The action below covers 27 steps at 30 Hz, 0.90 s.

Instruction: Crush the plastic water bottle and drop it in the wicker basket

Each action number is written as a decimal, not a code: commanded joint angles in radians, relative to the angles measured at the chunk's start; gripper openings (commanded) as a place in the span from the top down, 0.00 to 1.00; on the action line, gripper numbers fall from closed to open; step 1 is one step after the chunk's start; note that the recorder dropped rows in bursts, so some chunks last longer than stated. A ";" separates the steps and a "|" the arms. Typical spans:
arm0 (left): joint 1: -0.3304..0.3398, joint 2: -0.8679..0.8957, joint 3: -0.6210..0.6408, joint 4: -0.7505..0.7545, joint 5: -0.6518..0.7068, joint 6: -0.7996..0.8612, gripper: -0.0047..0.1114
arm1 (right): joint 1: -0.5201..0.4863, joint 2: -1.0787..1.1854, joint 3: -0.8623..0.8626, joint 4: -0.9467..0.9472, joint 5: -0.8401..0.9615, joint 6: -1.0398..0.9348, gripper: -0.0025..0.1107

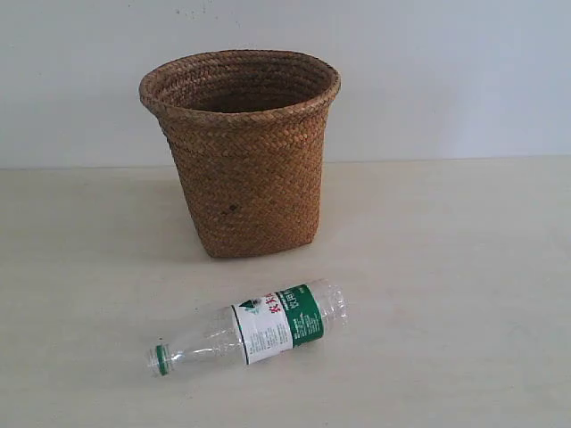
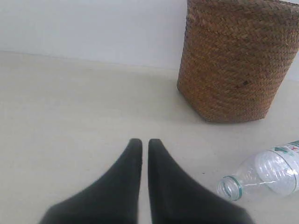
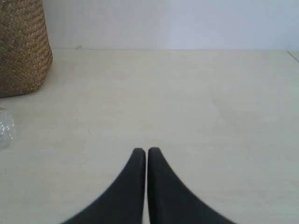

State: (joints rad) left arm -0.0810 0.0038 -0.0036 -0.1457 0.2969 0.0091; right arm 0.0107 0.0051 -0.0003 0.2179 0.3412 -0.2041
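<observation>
**STATUS: BOTH GRIPPERS CLOSED OVER THE BENCH, BOTTLE LYING APART FROM THE BASKET**

The left gripper (image 2: pixel 145 140) is being held over the bench (image 1: pixel 446 267) with its two dark fingers pressed together. Only a thin slit is being left between the tips, and nothing is being pinched. The right gripper (image 3: pixel 146 149) is being held in the same condition, with its fingers pressed together and a hairline gap between the tips.

The plastic water bottle (image 1: pixel 259 325) is being carried by the bench. It is lying on its side, and its ribbed body is round and not yet crushed. Relative to the left gripper, the bottle is being seen a little ahead of the fingertips and off to one side, near but not touching. Its green neck ring and mouth are being turned toward that gripper. Relative to the right gripper, only a clear edge of the bottle is being shown, ahead of the fingertips and well off to one side.

The wicker basket (image 1: pixel 245 187) is being supported upright on the bench with its flared rim uppermost. It is being seen farther ahead of both grippers than the bottle and well apart from the fingertips. The bottle is lying on the gripper side of the basket, near its base, with bare bench being left between the two.
</observation>
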 commanded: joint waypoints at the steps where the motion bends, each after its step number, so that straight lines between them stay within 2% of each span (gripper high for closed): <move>1: 0.003 -0.004 0.004 0.007 -0.011 -0.009 0.92 | -0.006 -0.005 0.000 -0.003 0.001 0.000 0.98; 17: 0.003 -0.004 0.004 0.056 -0.056 0.050 0.92 | -0.006 -0.005 0.000 -0.003 0.001 0.000 0.98; 22: 0.003 -0.004 0.004 -0.099 -0.205 -0.088 0.92 | -0.006 -0.005 0.000 -0.003 0.001 0.000 0.98; 27: 0.003 -0.004 0.004 -0.135 -0.361 -0.122 0.92 | -0.006 -0.005 0.000 -0.003 0.001 0.000 0.98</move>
State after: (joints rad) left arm -0.0810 0.0038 -0.0036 -0.2474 0.0341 -0.0776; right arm 0.0107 0.0051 -0.0003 0.2179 0.3412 -0.2041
